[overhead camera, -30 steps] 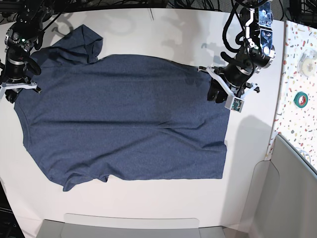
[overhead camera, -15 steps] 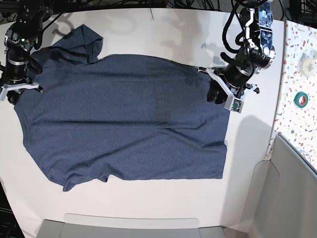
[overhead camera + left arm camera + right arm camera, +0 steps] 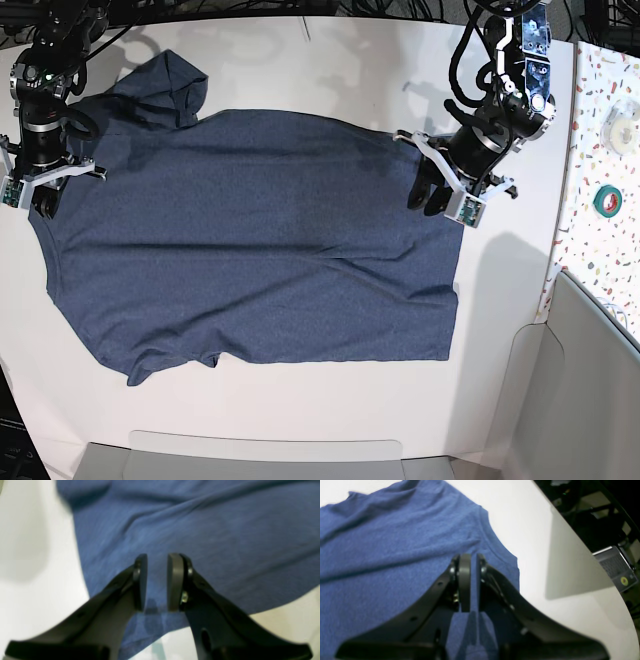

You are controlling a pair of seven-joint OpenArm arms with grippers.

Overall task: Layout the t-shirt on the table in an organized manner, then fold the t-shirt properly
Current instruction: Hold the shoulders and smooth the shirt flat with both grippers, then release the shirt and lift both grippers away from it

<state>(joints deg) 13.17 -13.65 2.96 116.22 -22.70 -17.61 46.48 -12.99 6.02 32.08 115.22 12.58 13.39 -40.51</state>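
A dark heathered navy-blue short-sleeved t-shirt (image 3: 250,235) lies spread nearly flat across the plain matte white tabletop (image 3: 300,410), one sleeve bunched at the far left corner. The right gripper (image 3: 471,580), at the shirt's left edge near the collar, has its jaws pressed nearly together with nothing pinched between them. The left gripper (image 3: 157,582), over the shirt's right edge, holds its jaws narrowly parted above the fabric, with nothing visibly clamped between them.
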